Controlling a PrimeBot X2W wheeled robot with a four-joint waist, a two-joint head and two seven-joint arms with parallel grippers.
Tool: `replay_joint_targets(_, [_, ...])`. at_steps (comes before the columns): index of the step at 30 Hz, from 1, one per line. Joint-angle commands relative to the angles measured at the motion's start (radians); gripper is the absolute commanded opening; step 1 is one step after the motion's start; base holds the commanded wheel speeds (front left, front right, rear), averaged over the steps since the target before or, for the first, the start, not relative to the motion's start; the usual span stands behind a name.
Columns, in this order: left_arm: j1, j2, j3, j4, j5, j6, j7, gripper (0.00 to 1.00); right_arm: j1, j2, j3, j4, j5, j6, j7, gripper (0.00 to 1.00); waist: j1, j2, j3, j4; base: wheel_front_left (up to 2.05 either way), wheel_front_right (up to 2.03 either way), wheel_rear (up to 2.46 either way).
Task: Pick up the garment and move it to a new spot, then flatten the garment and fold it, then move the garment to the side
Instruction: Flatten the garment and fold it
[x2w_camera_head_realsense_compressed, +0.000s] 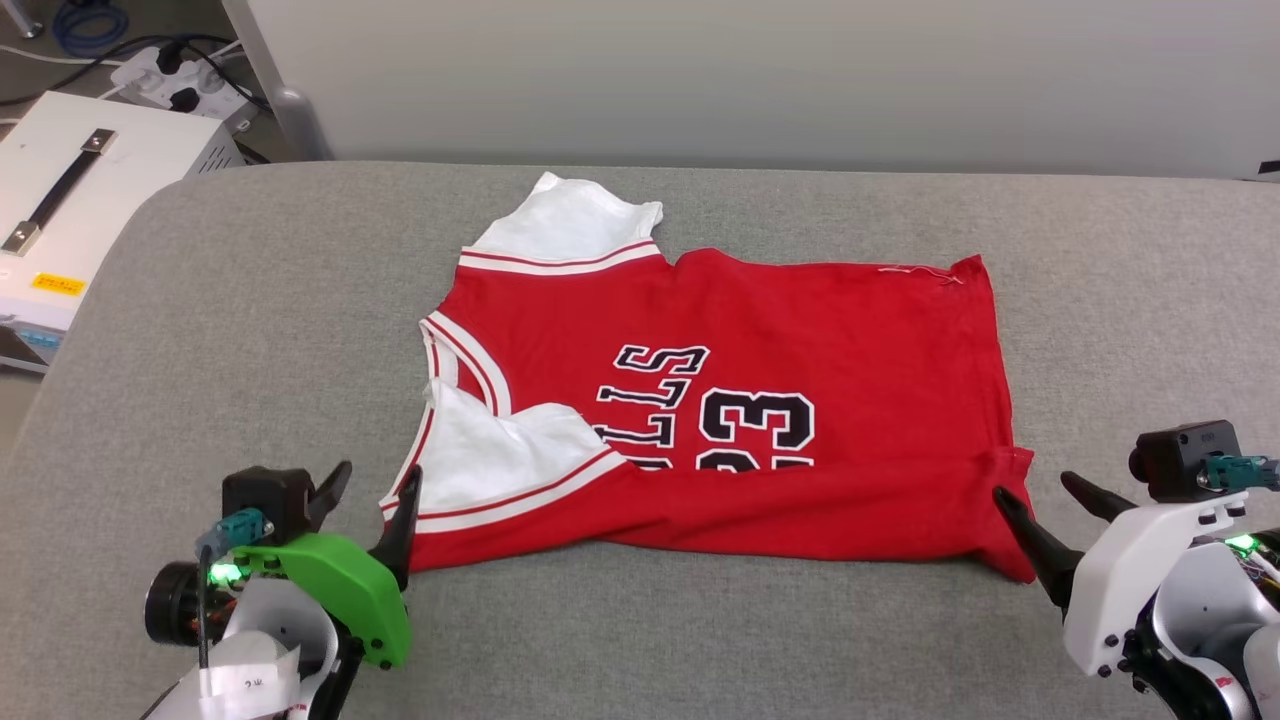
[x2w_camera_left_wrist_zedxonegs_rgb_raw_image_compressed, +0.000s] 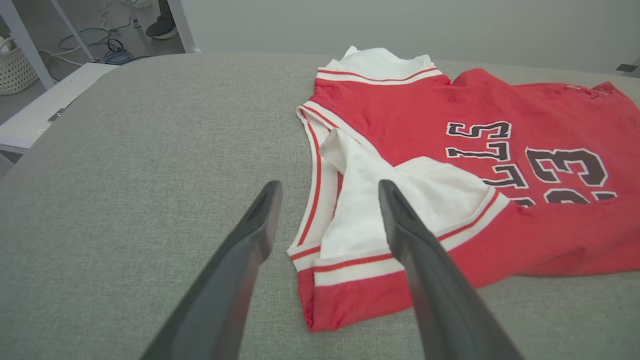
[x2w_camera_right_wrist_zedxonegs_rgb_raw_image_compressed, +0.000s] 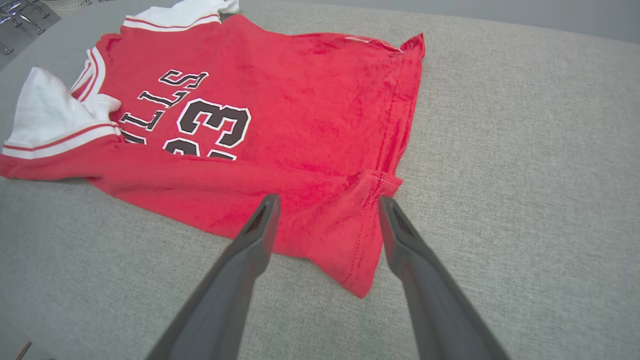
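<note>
The garment (x2w_camera_head_realsense_compressed: 800, 330) is a red jersey with white sleeves, lying on the grey padded table (x2w_camera_head_realsense_compressed: 250, 300) with its collar to the left and its hem to the right. Its near long edge is folded up over the lower part of the black lettering. My left gripper (x2w_camera_head_realsense_compressed: 380, 470) stands open at the near left corner, one finger over the white sleeve (x2w_camera_left_wrist_zedxonegs_rgb_raw_image_compressed: 360, 210) and nothing between its fingers (x2w_camera_left_wrist_zedxonegs_rgb_raw_image_compressed: 250, 240). My right gripper (x2w_camera_head_realsense_compressed: 1033, 485) is open at the near right hem corner (x2w_camera_right_wrist_zedxonegs_rgb_raw_image_compressed: 360, 270), straddling it without a grip.
A white box with a black handle (x2w_camera_head_realsense_compressed: 80, 190) stands off the table's left end, beside a power strip and cables (x2w_camera_head_realsense_compressed: 180, 85) on the floor. A pale wall runs behind the table. A white basket (x2w_camera_left_wrist_zedxonegs_rgb_raw_image_compressed: 15, 70) sits far left. Bare grey cloth surrounds the jersey.
</note>
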Motion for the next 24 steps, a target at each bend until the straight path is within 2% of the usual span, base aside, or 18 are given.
replay_joint_targets(1, [0.024, 0.013, -0.006, -0.014, -0.007, 0.014, 0.026, 1.0, 0.017, 0.008, -0.007, -0.017, -0.017, -0.001, 0.014, 1.0, 0.0, 0.0, 0.01, -0.008, 0.0, 0.0, 0.0])
replay_joint_targets(10, [0.054, 0.063, -0.036, -0.054, -0.03, 0.08, 0.223, 1.0, 0.05, 0.056, -0.029, -0.083, -0.079, -0.001, 0.071, 1.0, 0.0, 0.0, 0.068, -0.04, 0.0, 0.0, 0.0])
replay_joint_targets(13, [0.041, 0.066, -0.028, -0.04, -0.027, 0.101, 0.229, 1.0, 0.044, 0.056, -0.018, -0.092, -0.09, -0.001, 0.08, 1.0, 0.0, 0.0, 0.093, -0.053, 0.0, 0.0, 0.0])
replay_joint_targets(18, [0.013, 0.066, -0.03, 0.019, -0.03, 0.091, 0.241, 1.0, 0.022, 0.063, -0.011, -0.102, -0.091, -0.001, 0.083, 1.0, 0.0, 0.0, 0.133, -0.073, 0.0, 0.0, 0.0])
replay_joint_targets(22, [-0.008, 0.062, -0.039, 0.075, -0.042, 0.065, 0.266, 1.0, 0.018, 0.066, -0.009, -0.106, -0.1, -0.001, 0.093, 1.0, 0.0, 0.0, 0.153, -0.082, 0.0, 0.0, 0.0])
replay_joint_targets(23, [-0.011, 0.056, -0.04, 0.088, -0.051, 0.056, 0.274, 0.84, 0.018, 0.065, -0.008, -0.106, -0.102, -0.001, 0.095, 1.0, 0.0, 0.0, 0.156, -0.083, 0.0, 0.0, 0.0])
replay_joint_targets(24, [-0.012, 0.052, -0.043, 0.098, -0.06, 0.046, 0.284, 0.4, 0.018, 0.063, -0.008, -0.105, -0.102, -0.001, 0.096, 1.0, 0.0, 0.0, 0.157, -0.083, 0.0, 0.0, 0.0])
